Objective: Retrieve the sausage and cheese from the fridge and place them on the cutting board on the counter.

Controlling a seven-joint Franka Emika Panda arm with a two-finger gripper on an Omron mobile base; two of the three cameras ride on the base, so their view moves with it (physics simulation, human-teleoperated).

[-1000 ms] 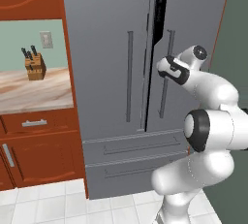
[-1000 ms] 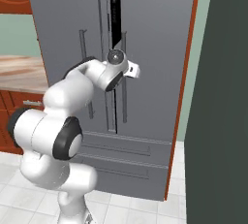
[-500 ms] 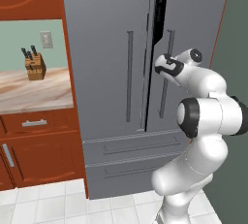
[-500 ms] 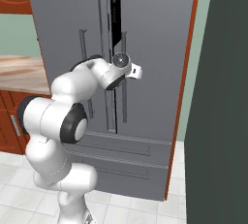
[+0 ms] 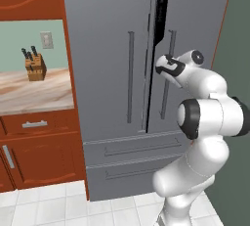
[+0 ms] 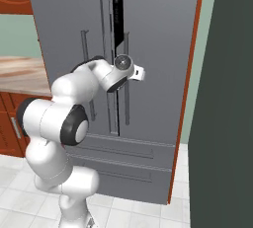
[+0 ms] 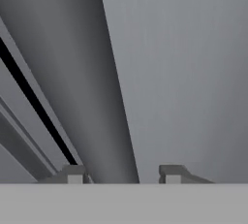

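The tall grey fridge (image 5: 107,49) stands with both doors nearly closed, a dark slit showing between them near the top. My gripper (image 5: 164,66) is at the right door's vertical bar handle (image 5: 166,98), about a third of the way down it. In the hand view the handle (image 7: 97,97) runs up between my gripper's (image 7: 123,174) tips. The left fingertip (image 7: 73,173) sits against the bar and the right one stands a little apart from it. The jaws are open around the bar. The sausage and cheese are hidden inside the fridge. The cutting board is out of view.
The marbled counter (image 5: 34,93) lies left of the fridge over reddish-brown cabinets, with a wooden knife block (image 5: 35,66) at its back. The left door's handle (image 5: 130,73) hangs close beside mine. A dark green wall (image 6: 227,98) closes in on the right.
The jaws have narrowed around the right door handle. The arm's elbow has swung up and in toward the fridge while the hand moved in onto the handle. The fridge doors have not moved.
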